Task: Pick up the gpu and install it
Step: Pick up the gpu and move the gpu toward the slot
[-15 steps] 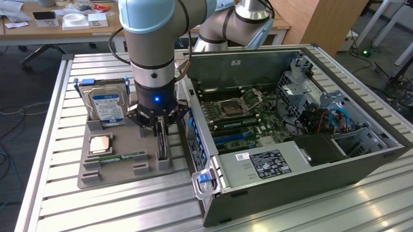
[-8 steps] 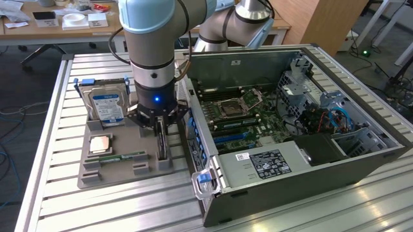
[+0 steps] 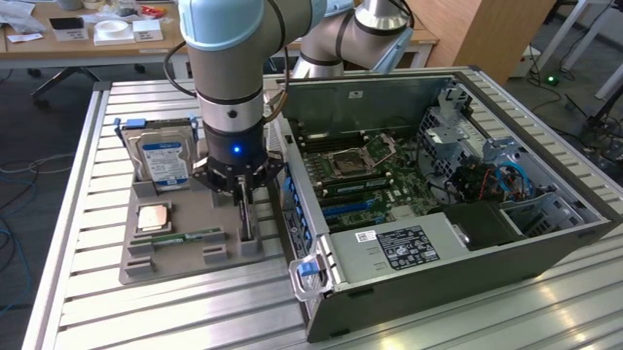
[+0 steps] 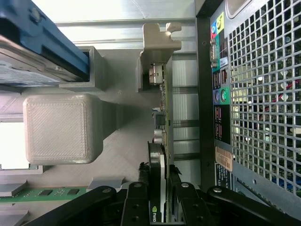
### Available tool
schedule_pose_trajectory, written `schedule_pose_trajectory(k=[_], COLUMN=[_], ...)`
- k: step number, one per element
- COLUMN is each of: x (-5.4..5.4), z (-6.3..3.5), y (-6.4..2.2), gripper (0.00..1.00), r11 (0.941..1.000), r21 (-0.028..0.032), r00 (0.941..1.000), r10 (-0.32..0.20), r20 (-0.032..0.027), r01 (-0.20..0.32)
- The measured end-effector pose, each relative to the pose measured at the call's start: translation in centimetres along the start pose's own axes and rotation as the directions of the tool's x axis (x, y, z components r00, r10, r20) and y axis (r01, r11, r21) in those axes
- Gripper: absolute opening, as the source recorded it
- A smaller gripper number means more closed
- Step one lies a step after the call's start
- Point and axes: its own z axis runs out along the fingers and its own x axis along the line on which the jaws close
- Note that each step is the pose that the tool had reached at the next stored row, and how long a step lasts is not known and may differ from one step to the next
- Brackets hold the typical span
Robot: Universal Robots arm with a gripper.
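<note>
Fingers (image 4: 136, 207) flank the upright gpu (image 4: 165, 117), grip unclear; green logo (image 4: 154, 217) on it.

Exterior view looks down from above; close wrist view, seemingly downward, shares the gpu (image 3: 245, 221) (image 4: 165, 108).

Alu table (image 3: 146, 313) w/ grey parts tray (image 3: 185, 264) & open PC case (image 3: 438, 284).
</note>
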Motion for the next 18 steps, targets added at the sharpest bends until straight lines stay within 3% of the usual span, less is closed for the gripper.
schedule_pose_trajectory(k=[15, 18], x=[0.00, -0.02], z=[0.00, -0.56], y=[0.00, 0.02], gripper=[0.27, 0.27], r11=[0.9995, 0.9995], r21=[-0.0008, -0.0008], r00=[0.9995, 0.9995], r10=[-0.032, -0.032], r20=[-0.0013, -0.0014], r01=[0.032, 0.032])
